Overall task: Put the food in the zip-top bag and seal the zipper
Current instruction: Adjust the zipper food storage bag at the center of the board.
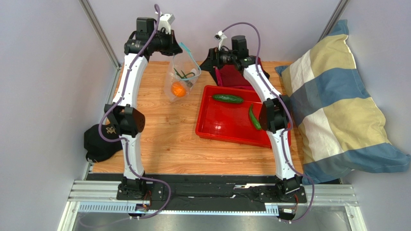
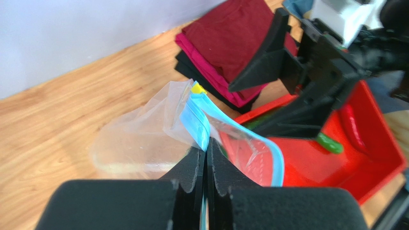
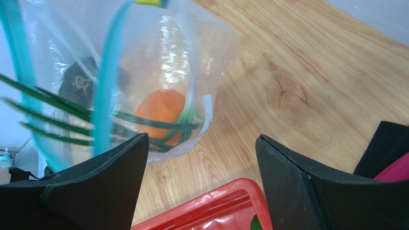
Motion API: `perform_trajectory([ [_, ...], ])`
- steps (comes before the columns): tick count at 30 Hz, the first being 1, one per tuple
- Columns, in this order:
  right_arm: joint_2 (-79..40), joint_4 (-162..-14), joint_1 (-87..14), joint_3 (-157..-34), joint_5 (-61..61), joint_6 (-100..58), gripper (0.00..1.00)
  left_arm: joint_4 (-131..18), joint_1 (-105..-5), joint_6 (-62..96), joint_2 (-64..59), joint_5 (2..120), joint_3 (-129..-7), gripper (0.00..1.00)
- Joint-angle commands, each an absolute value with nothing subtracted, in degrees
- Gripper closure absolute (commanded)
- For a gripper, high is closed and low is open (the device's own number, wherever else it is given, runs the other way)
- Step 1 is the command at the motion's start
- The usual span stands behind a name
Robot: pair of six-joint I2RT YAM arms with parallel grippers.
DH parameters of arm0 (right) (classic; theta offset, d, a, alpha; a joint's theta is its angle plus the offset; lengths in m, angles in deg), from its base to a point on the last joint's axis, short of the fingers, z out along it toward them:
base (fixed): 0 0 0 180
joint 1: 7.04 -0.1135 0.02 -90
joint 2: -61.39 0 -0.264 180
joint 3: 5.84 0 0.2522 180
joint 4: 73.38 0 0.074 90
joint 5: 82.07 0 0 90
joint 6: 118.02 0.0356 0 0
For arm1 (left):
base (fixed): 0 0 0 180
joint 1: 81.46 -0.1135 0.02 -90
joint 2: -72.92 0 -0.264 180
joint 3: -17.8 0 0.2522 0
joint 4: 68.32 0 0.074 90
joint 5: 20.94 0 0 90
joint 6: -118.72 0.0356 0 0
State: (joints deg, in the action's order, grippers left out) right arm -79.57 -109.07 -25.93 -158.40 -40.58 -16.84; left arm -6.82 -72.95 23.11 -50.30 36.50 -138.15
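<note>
**Operator:** Report the left claw.

**Technician:** The left claw (image 2: 206, 143) was clamped shut on the zipper (image 2: 198, 120), pinching the mouth edge of the zip-top bag (image 1: 181, 79). The bag hung from that grip over the far part of the table (image 1: 164, 139), at about 12 o'clock in the top view. Whether its bottom touched the wood could not be determined.

**Operator:** Bag contents?

**Technician:** The orange fruit (image 3: 161, 110) sat at the bottom, with the green onion (image 3: 48, 112) stalks lying across it.

**Operator:** Right claw?

**Technician:** The right claw (image 3: 201, 139) stood with jaws wide and held nothing. It was near the bag, at 3 o'clock of it, not touching.

**Operator:** Food outside the bag?

**Technician:** Two long green vegetables lay in the red tray (image 1: 217, 127), at 4 o'clock of the bag: the cucumber (image 1: 228, 98) along the far wall, the thinner pod (image 1: 253, 118) toward 3 o'clock, beside the right arm.
</note>
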Motion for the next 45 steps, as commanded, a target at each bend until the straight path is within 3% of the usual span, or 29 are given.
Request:
perform_trajectory([
  [1,-70.7,-105.9,-26.4,-156.9,-34.8,-20.5,0.14,-11.6,-71.7,26.3,-45.4,42.8,-136.9,1.0],
  [10,-65.9,-111.0,-26.9,-155.3,-31.5,-26.8,0.15,-13.0,-70.6,27.9,-45.6,43.4,-136.7,1.0],
  [18,-69.6,-116.6,-30.5,-157.4,-19.1,-38.7,0.17,-13.1,-70.5,30.3,-44.4,39.2,-135.4,1.0],
  [23,-70.3,-120.3,-31.1,-158.7,-23.1,-40.5,0.2,-13.0,-70.3,30.9,-43.1,38.7,-133.2,1.0],
  [25,-68.9,-120.9,-31.6,-156.9,-24.0,-41.8,0.28,-13.0,-70.2,31.4,-42.4,37.9,-132.2,1.0],
  [26,-68.3,-121.3,-31.8,-155.3,-23.7,-43.0,0.44,-12.9,-70.1,31.7,-42.1,37.4,-131.7,1.0],
  [28,-67.8,-121.4,-32.1,-154.3,-22.7,-42.6,0.65,-13.0,-70.0,32.2,-41.2,36.2,-130.5,1.0],
  [29,-67.9,-122.8,-32.1,-154.7,-22.3,-43.0,0.86,-13.0,-69.9,32.6,-40.7,36.2,-130.1,1.0],
  [30,-68.1,-123.7,-32.1,-156.2,-22.0,-43.7,1.0,-13.3,-69.6,32.9,-40.4,36.8,-129.7,1.0],
  [35,-65.5,-124.2,-31.4,-162.2,-19.7,-45.5,1.0,-14.3,-67.0,43.3,-38.7,54.1,-125.2,1.0],
  [40,-57.0,-122.9,-32.3,-151.4,-21.1,-49.5,1.0,-13.4,-63.2,53.7,-38.0,71.1,-118.5,1.0],
  [43,-53.7,-124.3,-32.9,-143.2,-21.2,-52.0,1.0,-11.0,-62.9,53.2,-36.9,70.6,-116.2,1.0],
  [45,-53.7,-127.1,-33.1,-146.8,-21.8,-51.6,1.0,-4.3,-63.3,49.5,-35.8,66.3,-121.3,1.0],
])
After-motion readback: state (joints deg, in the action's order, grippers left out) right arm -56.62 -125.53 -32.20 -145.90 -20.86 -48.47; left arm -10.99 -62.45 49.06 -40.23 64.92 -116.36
